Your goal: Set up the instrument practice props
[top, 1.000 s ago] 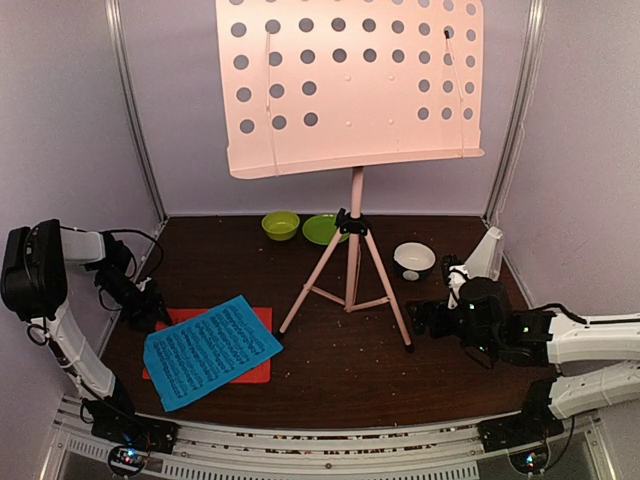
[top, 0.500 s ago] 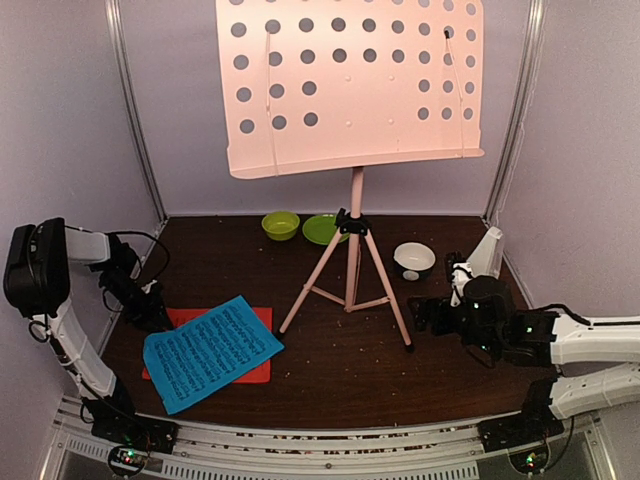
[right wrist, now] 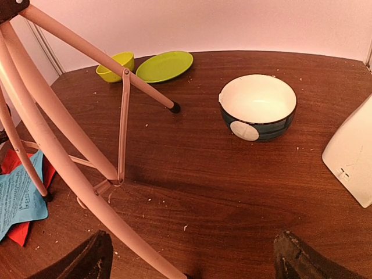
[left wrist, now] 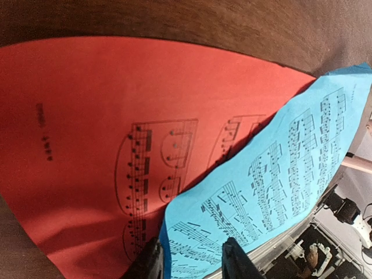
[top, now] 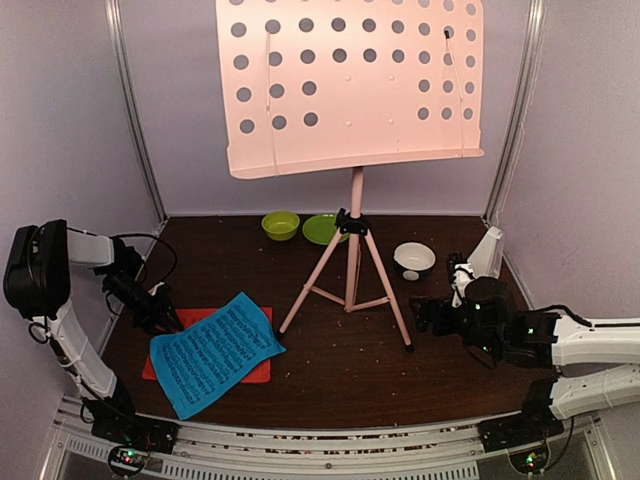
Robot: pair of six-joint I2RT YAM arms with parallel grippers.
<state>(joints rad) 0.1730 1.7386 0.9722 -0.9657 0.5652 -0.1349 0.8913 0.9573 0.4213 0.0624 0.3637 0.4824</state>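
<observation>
The pale pink music stand [top: 350, 85] stands mid-table on its tripod [top: 352, 262]. On the table at the left, the blue sheet [top: 215, 350] lies across the red sheet [top: 258, 372]. My left gripper [top: 168, 318] is at their left edge. In the left wrist view it [left wrist: 192, 264] is open, and the blue sheet's [left wrist: 279, 174] corner lies between the fingers, curled against the left one, over the red sheet [left wrist: 75, 145]. My right gripper [top: 425, 315] [right wrist: 195, 261] is wide open, raised above the table by the stand's front right leg [right wrist: 70, 145]. The white metronome [top: 487, 252] [right wrist: 351, 157] stands at far right.
A small white bowl with a dark base [top: 414, 259] [right wrist: 258, 107] sits between the tripod and the metronome. A lime green bowl [top: 281, 224] and plate [top: 322, 229] lie at the back behind the tripod. Cage posts and walls close in both sides.
My left gripper has moved right onto the sheets' left edge, and the blue sheet has shifted slightly right. The right arm has barely moved.
</observation>
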